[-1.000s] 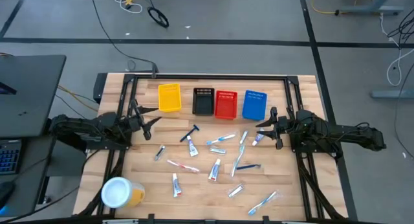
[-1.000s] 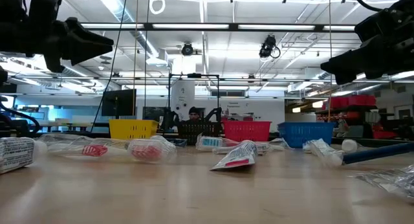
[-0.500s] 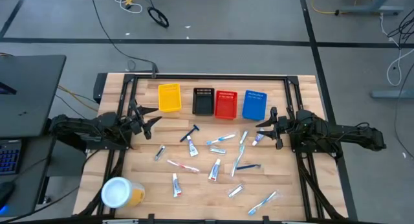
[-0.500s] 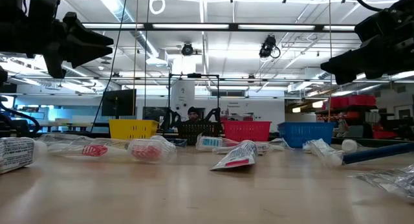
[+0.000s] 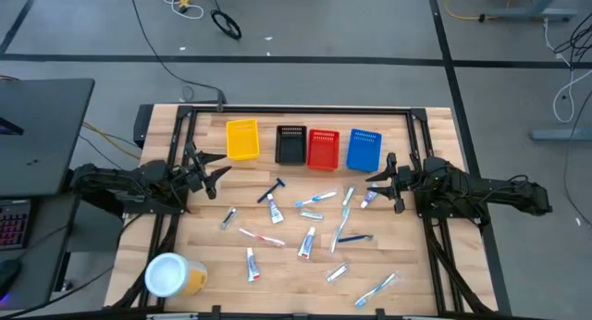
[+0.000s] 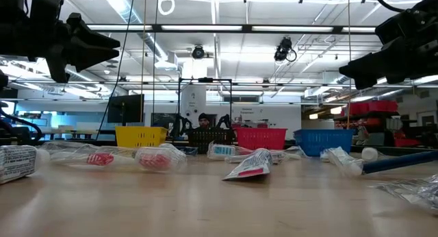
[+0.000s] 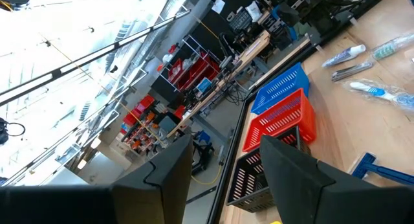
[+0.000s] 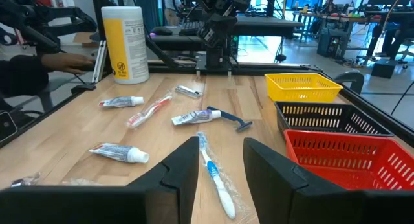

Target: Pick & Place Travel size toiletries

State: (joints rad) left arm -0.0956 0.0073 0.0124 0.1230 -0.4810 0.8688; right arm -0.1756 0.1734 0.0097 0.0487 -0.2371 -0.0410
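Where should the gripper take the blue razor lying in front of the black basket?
Likely mid-handle, from straight above. The razor lies flat on the table, its handle slim and straight, its wider head toward the black basket. A toothpaste tube's cap lies against one side of the handle, so fingers closing across it should clear the cap. The left gripper is nearer, open and empty.

We see both dark arms reaching in from opposite sides of the bench, each lying low and roughly level, pointing toward the other. Our left hand [image 5: 215,170] hangs above the left part of the bench with its two fingers spread apart and nothing between them. Our right hand [image 5: 377,184] hangs above the right part, its fingers likewise parted and holding nothing.
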